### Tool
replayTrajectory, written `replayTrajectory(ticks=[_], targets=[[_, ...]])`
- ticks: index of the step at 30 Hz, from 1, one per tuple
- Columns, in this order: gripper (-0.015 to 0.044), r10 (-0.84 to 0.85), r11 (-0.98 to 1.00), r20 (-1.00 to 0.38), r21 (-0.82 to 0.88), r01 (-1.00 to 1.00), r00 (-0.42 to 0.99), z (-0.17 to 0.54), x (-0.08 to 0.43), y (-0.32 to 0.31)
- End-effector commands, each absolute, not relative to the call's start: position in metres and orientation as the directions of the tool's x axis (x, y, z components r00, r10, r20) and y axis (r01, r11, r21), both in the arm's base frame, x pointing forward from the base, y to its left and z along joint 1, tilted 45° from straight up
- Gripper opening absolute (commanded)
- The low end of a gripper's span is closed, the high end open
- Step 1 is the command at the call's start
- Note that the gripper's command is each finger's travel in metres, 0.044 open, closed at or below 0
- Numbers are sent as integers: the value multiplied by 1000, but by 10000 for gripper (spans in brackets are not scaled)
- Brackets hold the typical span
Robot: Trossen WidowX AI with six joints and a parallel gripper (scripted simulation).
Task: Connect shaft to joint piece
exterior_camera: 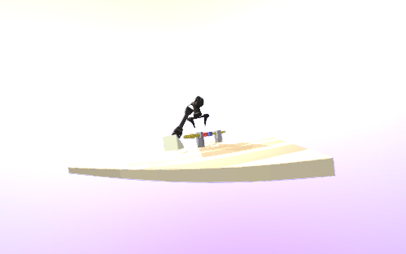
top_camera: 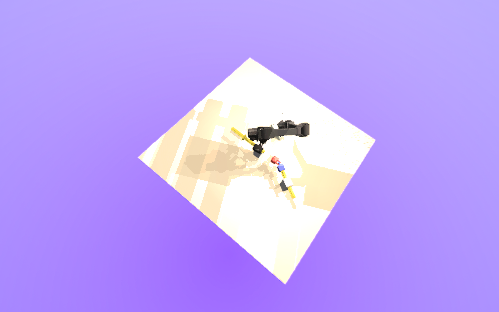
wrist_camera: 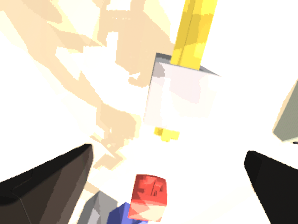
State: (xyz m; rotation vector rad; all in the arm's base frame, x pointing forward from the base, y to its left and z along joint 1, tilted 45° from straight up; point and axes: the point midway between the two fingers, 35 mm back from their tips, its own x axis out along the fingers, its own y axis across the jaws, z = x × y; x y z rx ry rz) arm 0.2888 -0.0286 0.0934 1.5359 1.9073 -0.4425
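The red joint piece [top_camera: 275,160] [exterior_camera: 205,134] [wrist_camera: 148,197] sits beside a blue hinge part [top_camera: 281,167] [exterior_camera: 210,133] [wrist_camera: 120,215] on the end of the first yellow shaft [top_camera: 292,194], which is held by a grey block [top_camera: 284,185] [exterior_camera: 218,136]. The second yellow shaft [top_camera: 237,131] [exterior_camera: 190,136] [wrist_camera: 194,35] runs through its own block [exterior_camera: 200,139] [wrist_camera: 177,97]. Its short near end points toward the red piece, with a gap between. How exactly the opening lines up is too small to tell. My gripper [exterior_camera: 200,125] [wrist_camera: 171,155] is wide open and empty, above the shafts.
The pale block at the arm's base [exterior_camera: 172,142] stands nearer the second shaft's inner end than its outer end; a greenish grey block [wrist_camera: 289,117] shows at the wrist view's right edge. The arm [top_camera: 282,131] reaches over the pale table [top_camera: 252,220] [exterior_camera: 229,175], whose edges drop off all round.
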Motion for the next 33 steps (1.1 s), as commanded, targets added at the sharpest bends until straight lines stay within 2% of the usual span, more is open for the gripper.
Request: replayTrajectory(ticks=[1, 18, 33], targets=[[440, 732, 326, -673, 209, 922, -106, 82, 295, -43], [440, 707, 622, -700, 545, 562, -104, 28, 314, -103], [440, 688, 725, -717, 683, 83, -108, -27, 315, -155]])
